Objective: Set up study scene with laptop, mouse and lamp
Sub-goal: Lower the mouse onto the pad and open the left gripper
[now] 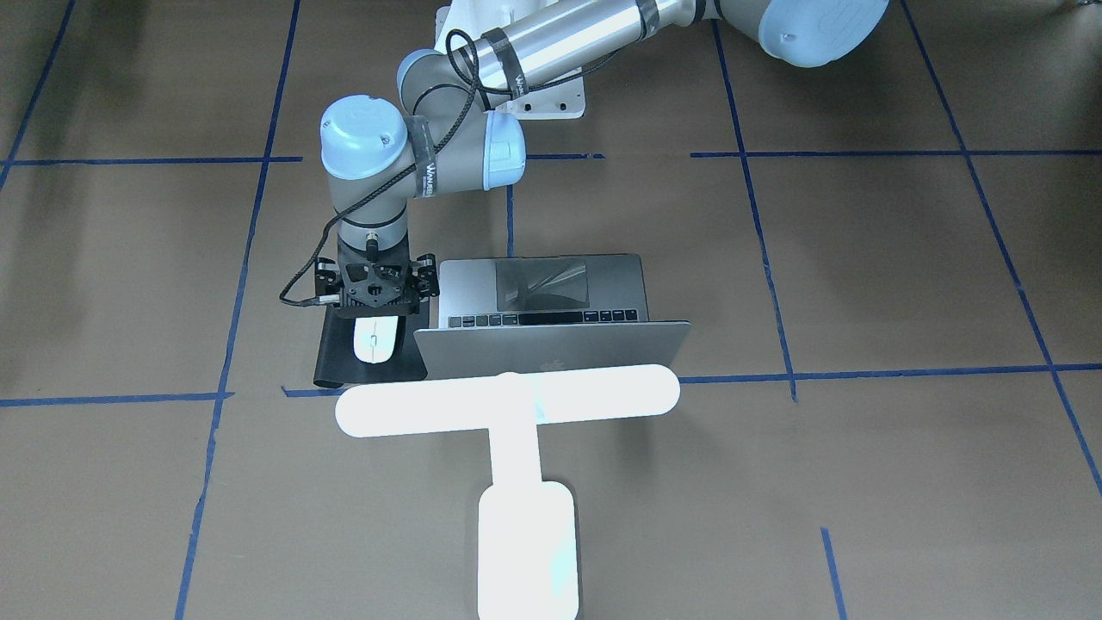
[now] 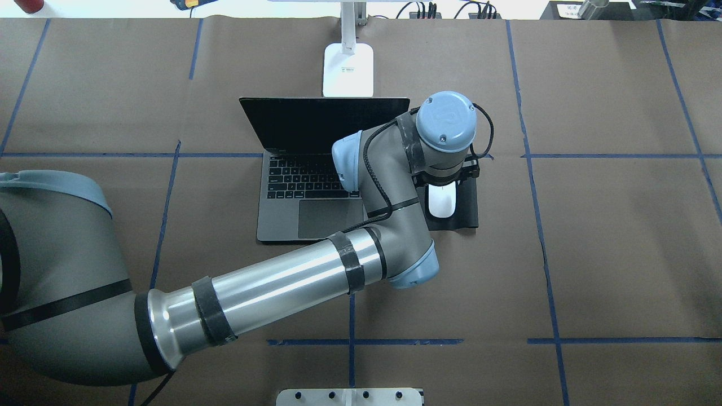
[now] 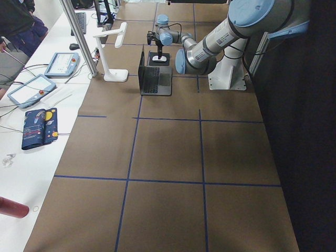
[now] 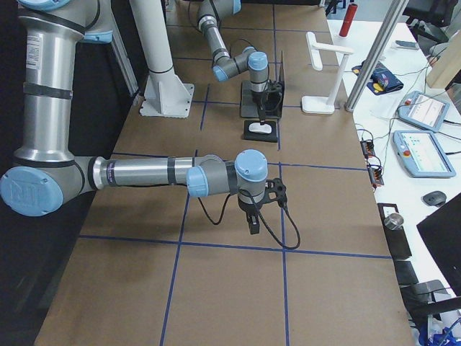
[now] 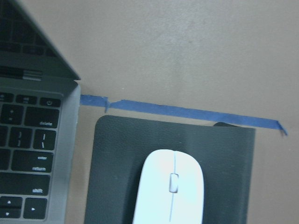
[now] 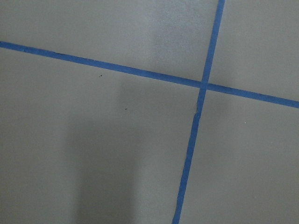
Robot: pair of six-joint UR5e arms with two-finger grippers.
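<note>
The laptop (image 1: 551, 293) (image 2: 304, 186) stands open mid-table, screen facing the robot. The white lamp (image 1: 508, 412) stands behind it, its bar head over the lid; its base shows in the overhead view (image 2: 348, 70). The white mouse (image 1: 376, 338) lies on a black mat (image 1: 331, 362) beside the laptop, also seen in the left wrist view (image 5: 170, 191). My left gripper (image 1: 376, 297) hangs just above the mouse's near end; its fingers are hidden, so I cannot tell if it is open. My right gripper (image 4: 252, 220) hovers over bare table, apart from everything; I cannot tell its state.
The left arm reaches across in front of the laptop's right side (image 2: 389, 186). The robot's white pedestal (image 2: 350, 396) is at the near edge. Blue tape lines (image 6: 203, 86) cross the brown table cover. A side bench with tablets (image 4: 421, 112) runs beyond the lamp.
</note>
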